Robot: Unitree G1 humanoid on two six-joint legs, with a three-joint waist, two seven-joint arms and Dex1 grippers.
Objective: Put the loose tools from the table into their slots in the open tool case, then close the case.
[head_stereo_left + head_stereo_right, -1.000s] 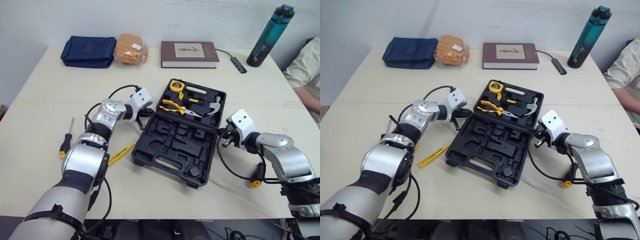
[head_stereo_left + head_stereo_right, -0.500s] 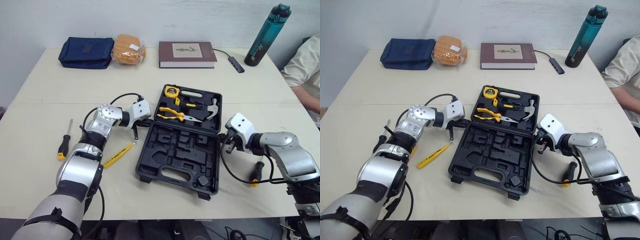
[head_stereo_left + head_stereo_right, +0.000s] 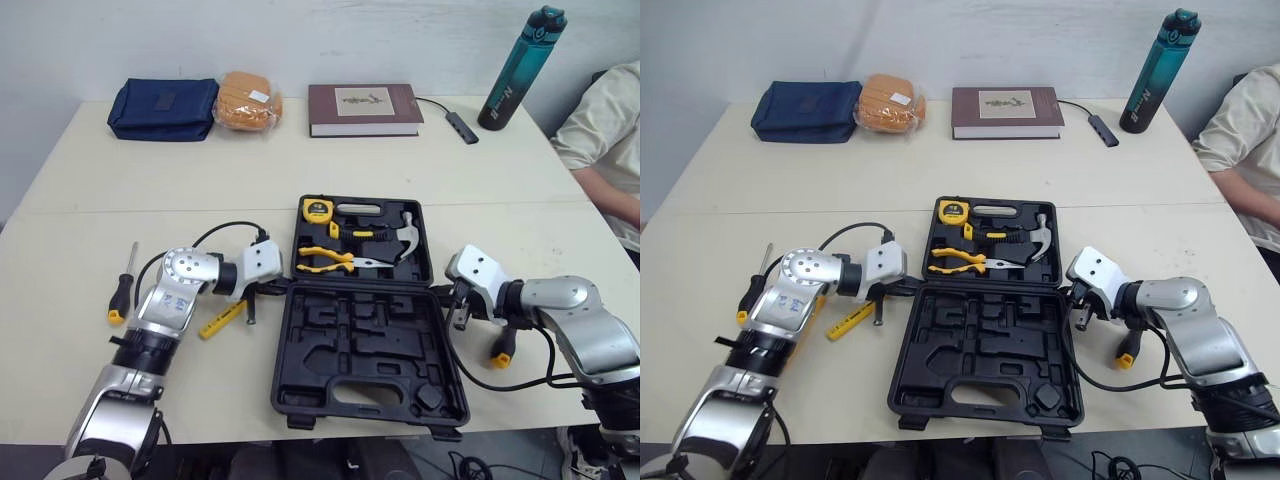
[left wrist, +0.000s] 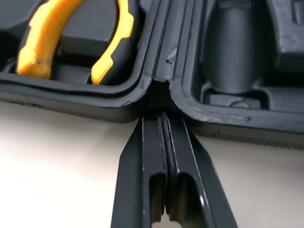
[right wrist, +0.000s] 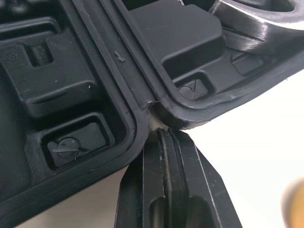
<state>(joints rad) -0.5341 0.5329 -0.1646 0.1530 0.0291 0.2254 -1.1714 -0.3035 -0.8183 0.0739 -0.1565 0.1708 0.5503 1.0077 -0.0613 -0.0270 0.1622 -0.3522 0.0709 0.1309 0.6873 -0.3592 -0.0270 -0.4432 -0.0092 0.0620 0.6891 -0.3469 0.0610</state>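
- A pale table [image 3: 300,170] is carrying the open tool case [image 3: 360,340], which is lying flat between the two claws.
- The left claw [image 4: 161,115] is closed on nothing, its tips resting at the case's hinge seam.
- The right claw [image 5: 164,134], also closed and empty, is meeting the opposite hinge end.
- Pliers [image 3: 330,262] and a hammer [image 3: 405,230] are sitting in the case's far half.
- A yellow tool [image 3: 222,320] is lying just beside the left claw, with a long screwdriver [image 3: 122,295] farther out.
- A second screwdriver [image 3: 502,345] is lying beside the right claw.
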